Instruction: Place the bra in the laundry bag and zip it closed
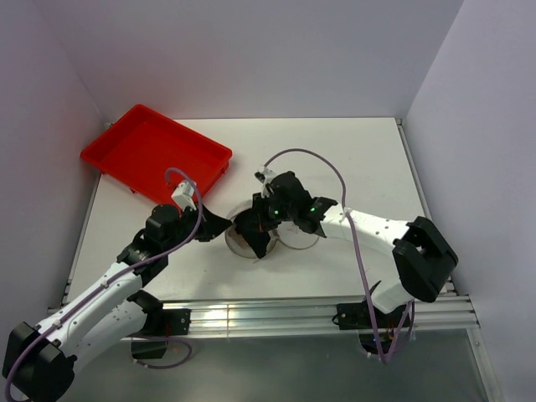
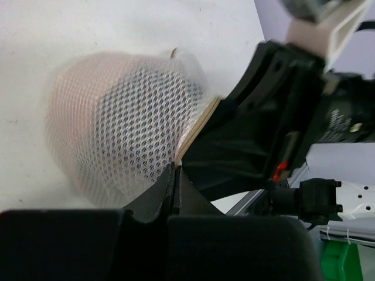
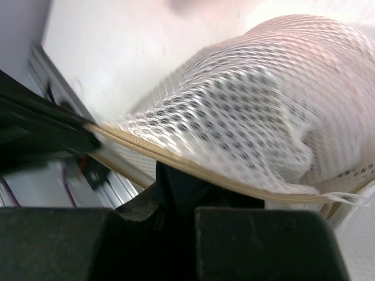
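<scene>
One grip on the laundry bag, one on the black bra, near the red tray: left fingers pinched shut on the bag's zip edge, right fingers narrow on the bra.

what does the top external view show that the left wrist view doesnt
Only top external: the red tray at the far left, and the left arm and right arm along their length. Only left wrist: the laundry bag mesh close up, its tan zipper edge, and the left jaws shut at that edge. Both: the bag, the white table, the right arm's black wrist.
</scene>
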